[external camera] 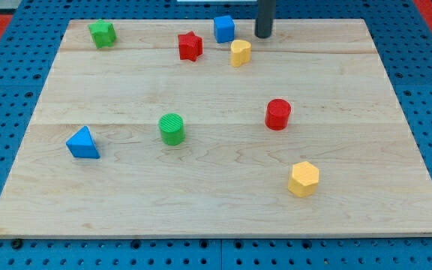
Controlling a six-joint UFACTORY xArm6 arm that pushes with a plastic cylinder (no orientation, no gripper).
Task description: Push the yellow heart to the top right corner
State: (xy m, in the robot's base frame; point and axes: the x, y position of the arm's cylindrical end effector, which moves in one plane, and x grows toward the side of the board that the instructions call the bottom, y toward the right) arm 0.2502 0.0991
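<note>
The yellow heart (240,52) lies near the view's top, a little right of centre, on the wooden board (216,195). My tip (264,35) stands just up and to the right of the heart, a small gap away, not touching it. A blue cube (224,28) sits just up and to the left of the heart. A red star (190,46) lies to the heart's left.
A green star-like block (102,33) sits at the top left. A green cylinder (172,128) and a blue triangle (83,143) lie at the left middle. A red cylinder (278,114) is right of centre. A yellow hexagon (304,178) lies at the lower right.
</note>
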